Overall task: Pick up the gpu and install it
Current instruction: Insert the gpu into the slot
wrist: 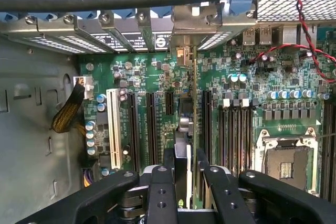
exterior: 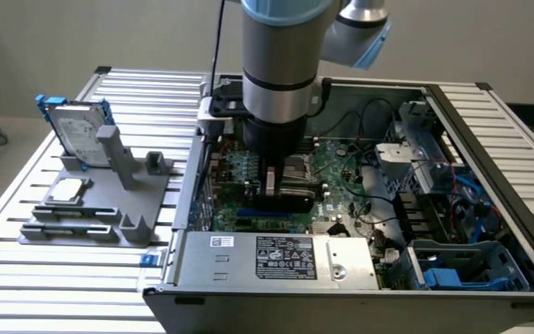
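Plainly, the hazards all lay inside the case [exterior: 489, 160], which stood on the table [exterior: 26, 264] toward its edge at the exterior view's right. The gripper [wrist: 187, 179] was down in the case's middle, over the board [wrist: 252, 77], its jaws drawn narrow on the gpu [wrist: 192, 103], one on each face. The gpu stood on edge among the long slots [wrist: 151, 129] and ran from the jaws to the case's rear wall [wrist: 52, 43]. I could not tell whether its lower edge was in a slot or only above one.

My judgement was that the worst outcome would be a press with the card off line. If the edge sat beside the slot and not in it, the force would go into the board and the thin card, and either might flex or crack. A slight lean in the grip would cause the same, since only a short stretch of the card was clamped. The bracket [wrist: 197, 22] could catch on the rear wall's opening and hold that end up. The open socket [wrist: 286, 163] and the red and black wires [wrist: 273, 51] lay near enough that a sideways slip might reach them.

Seen edge-on, the gpu showed a thin green board with a dark, rounded mass on one face. Its silver bracket met the rear wall.
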